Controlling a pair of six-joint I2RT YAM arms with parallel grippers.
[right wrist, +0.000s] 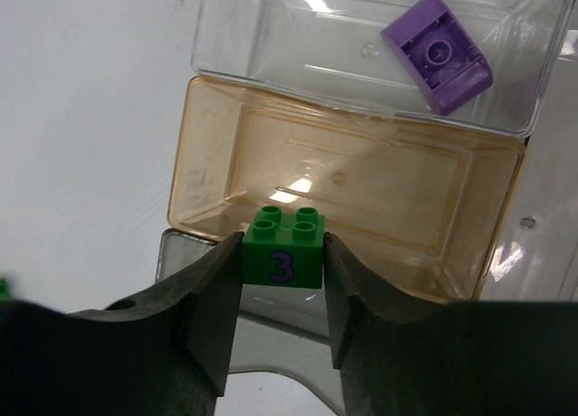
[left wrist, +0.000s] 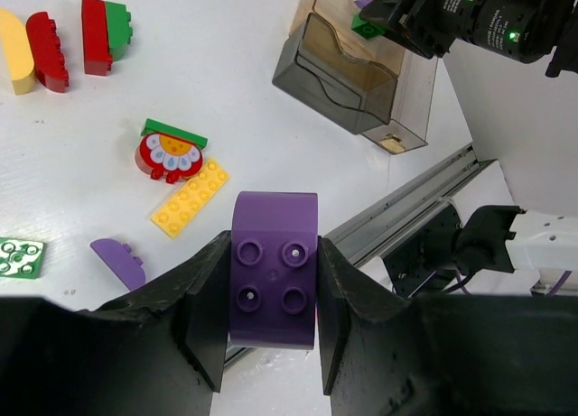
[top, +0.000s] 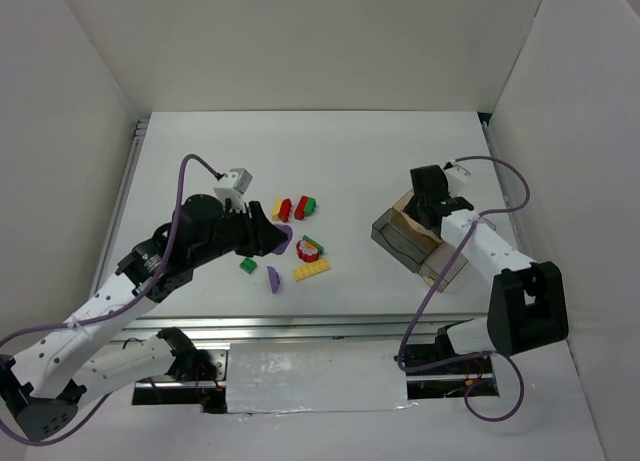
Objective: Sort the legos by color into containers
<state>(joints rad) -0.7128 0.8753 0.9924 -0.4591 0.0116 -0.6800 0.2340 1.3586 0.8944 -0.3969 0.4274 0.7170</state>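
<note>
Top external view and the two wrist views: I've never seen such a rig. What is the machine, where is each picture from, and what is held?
It is two robot arms bolted at the near edge of a white table. The top view looks down from above and behind them: left arm, right arm. The other two come from a camera on each wrist, so the dark shapes at the bottom are that arm's jaws. Loose bricks lie mid-table, among them a yellow plate. The left jaws are shut on a curved purple brick. The right jaws hold a green brick marked 3 above an amber tray's edge; the clear tray beside it has a purple piece in it.
</note>
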